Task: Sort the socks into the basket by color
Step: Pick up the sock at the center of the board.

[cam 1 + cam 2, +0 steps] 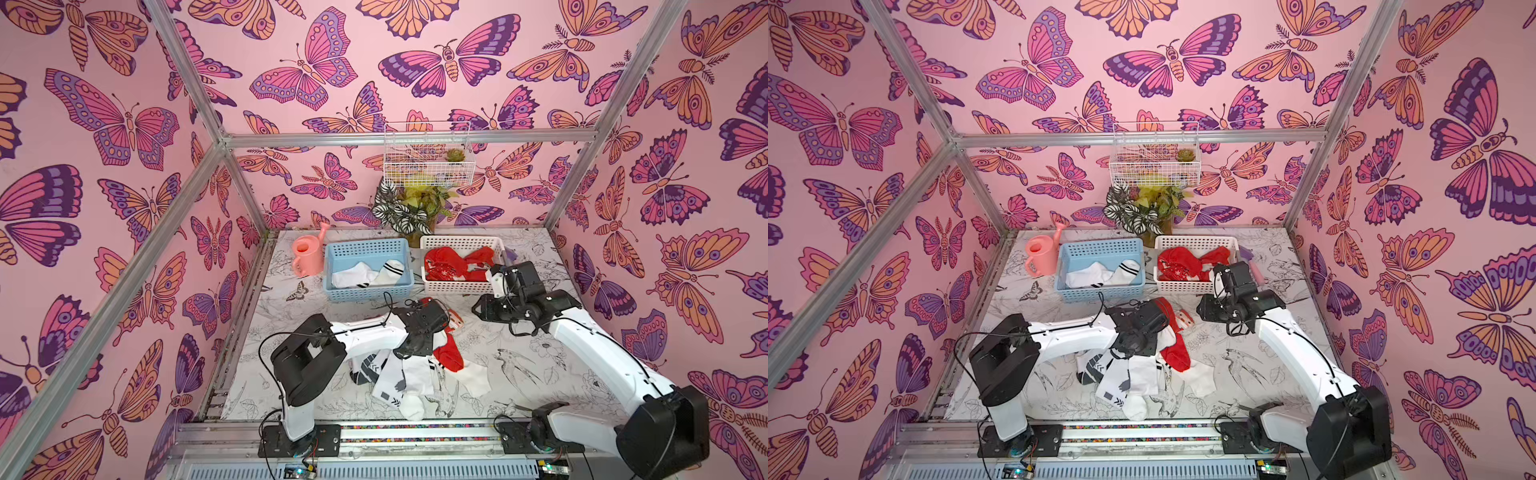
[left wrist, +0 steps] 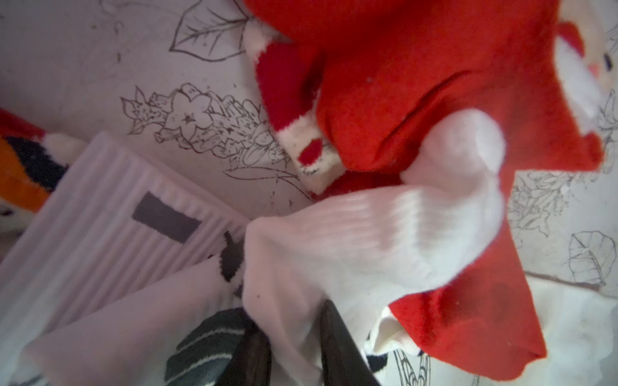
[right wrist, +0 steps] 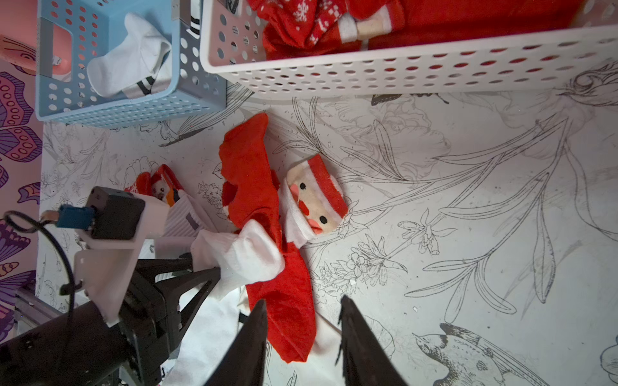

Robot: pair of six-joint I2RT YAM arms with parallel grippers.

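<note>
Left gripper [image 3: 214,267] is down at the heap, and its fingers are pinched together on a white sock [image 3: 247,254]. You can see the fabric bunching out just past the tips. The left wrist view has the same sock [image 2: 384,227] running back between the two dark fingers [image 2: 337,341].

That white sock is draped over a long red sock [image 3: 250,173], touching it. A Santa-face sock [image 3: 317,200] lies just beside them on the table [image 1: 519,374].

Now the right gripper [image 3: 304,299]: jaws apart, gripping nothing. The tail end of the red sock shows in the gap between its fingers, but I can't tell if they touch it.

In both top views the heap sits under the left arm, near the front middle of the table: white socks with black and grey marks [image 1: 399,378] [image 1: 1129,386].

At the far side stands the blue basket [image 1: 368,249] with white striped socks [image 1: 365,274] in it. Right beside it is the white basket [image 1: 457,243], holding red socks [image 1: 453,262]. Both grippers are well short of the baskets.
</note>
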